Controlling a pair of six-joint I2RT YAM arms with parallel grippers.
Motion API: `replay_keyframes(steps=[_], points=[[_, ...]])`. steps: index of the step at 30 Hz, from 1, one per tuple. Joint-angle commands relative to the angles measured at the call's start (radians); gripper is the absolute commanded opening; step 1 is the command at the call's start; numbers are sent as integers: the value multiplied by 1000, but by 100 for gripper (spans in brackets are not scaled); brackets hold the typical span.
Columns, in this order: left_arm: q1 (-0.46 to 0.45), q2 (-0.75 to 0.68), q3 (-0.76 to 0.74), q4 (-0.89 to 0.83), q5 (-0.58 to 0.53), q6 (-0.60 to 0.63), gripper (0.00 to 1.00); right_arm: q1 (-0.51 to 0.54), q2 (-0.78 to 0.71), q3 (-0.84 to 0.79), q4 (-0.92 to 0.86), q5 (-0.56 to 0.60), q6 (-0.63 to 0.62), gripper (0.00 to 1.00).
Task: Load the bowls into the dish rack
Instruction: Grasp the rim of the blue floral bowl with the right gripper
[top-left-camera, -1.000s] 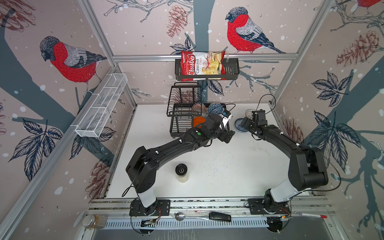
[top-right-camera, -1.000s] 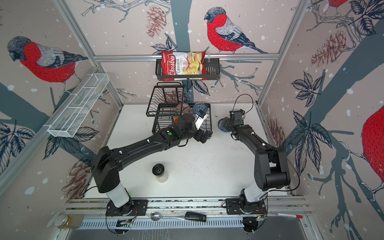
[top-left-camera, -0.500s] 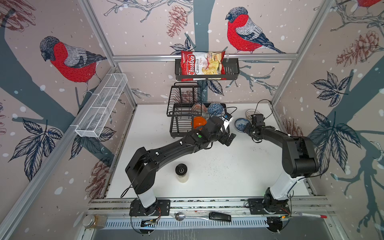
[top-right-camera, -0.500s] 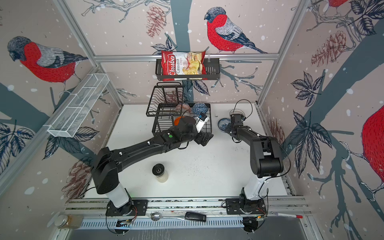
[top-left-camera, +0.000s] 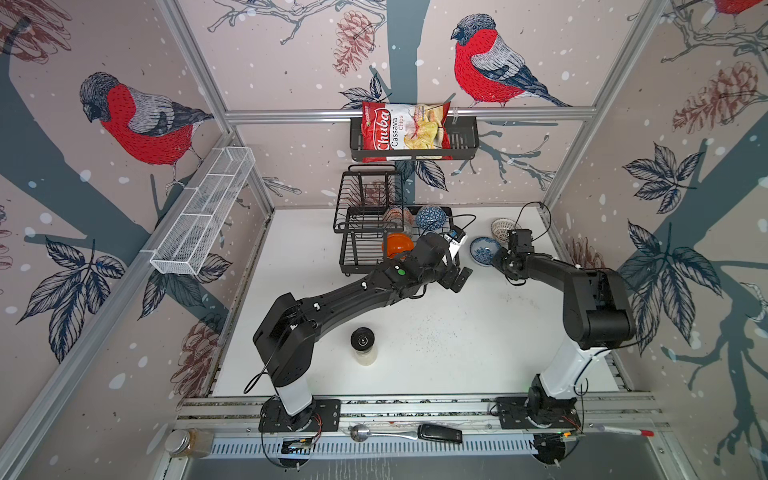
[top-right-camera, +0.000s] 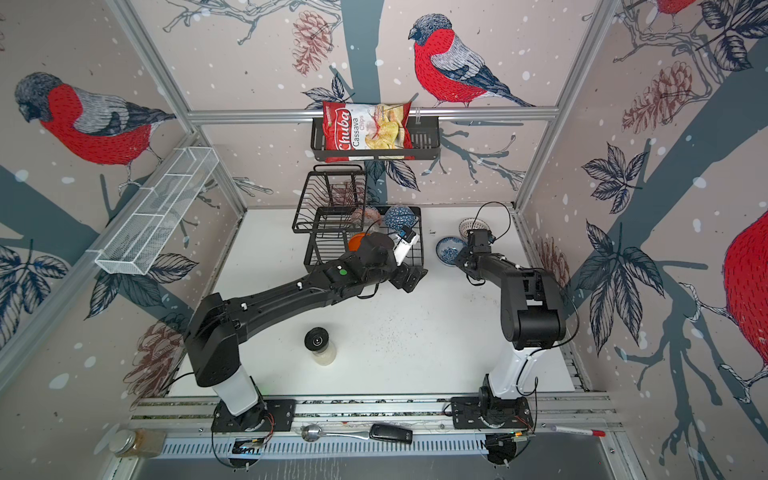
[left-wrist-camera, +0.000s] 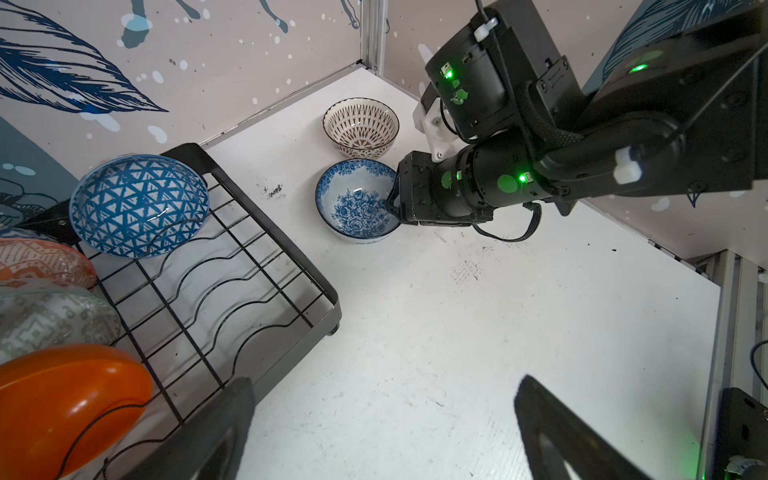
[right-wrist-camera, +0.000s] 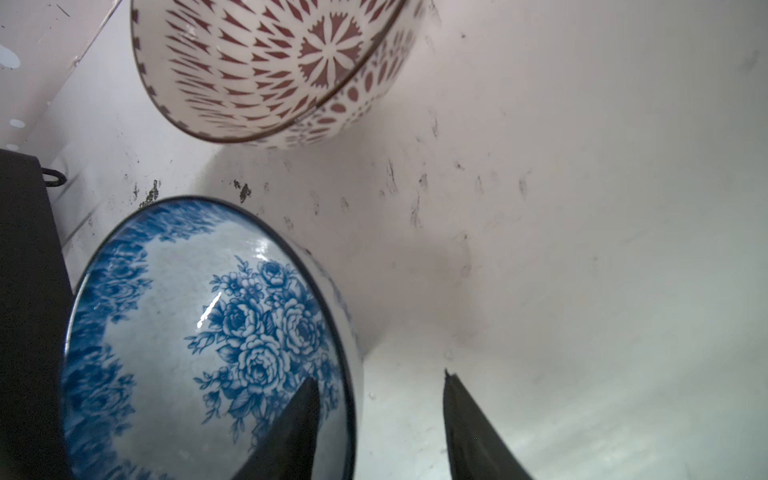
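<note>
The black wire dish rack (top-left-camera: 341, 249) (left-wrist-camera: 266, 224) stands at the back, holding several bowls: blue triangle-patterned (top-left-camera: 431, 217) (left-wrist-camera: 139, 203), orange-white patterned (left-wrist-camera: 41, 262), grey-green (left-wrist-camera: 50, 318) and plain orange (top-left-camera: 397, 245) (left-wrist-camera: 70, 399). Right of the rack, a blue floral bowl (top-left-camera: 484, 250) (right-wrist-camera: 199, 332) and a white bowl with brown lattice (top-left-camera: 503, 227) (right-wrist-camera: 266, 62) sit upright on the table. My right gripper (right-wrist-camera: 379, 376) (left-wrist-camera: 392, 203) straddles the floral bowl's near rim, one finger inside, the other outside and still apart from the wall. My left gripper (left-wrist-camera: 384, 386) (top-left-camera: 457, 279) hangs open and empty by the rack's front right corner.
A black-lidded jar (top-left-camera: 363, 345) stands mid-table in front of the left arm. A chips bag (top-left-camera: 405, 131) fills the black wall basket above the rack. A white mesh shelf (top-left-camera: 203, 216) runs along the left wall. The back wall is close behind the lattice bowl.
My right gripper has dropped onto the floral bowl's rim and its jaws have narrowed. The left gripper has hardly moved, still open.
</note>
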Motion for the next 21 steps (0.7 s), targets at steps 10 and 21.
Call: replay_keyframes(steps=[10, 21], points=[[-1, 16, 22, -15, 20, -6, 98, 0, 16, -3, 42, -15, 42, 28], [0, 16, 21, -15, 18, -7, 98, 1, 2, -20, 57, -15, 46, 10]])
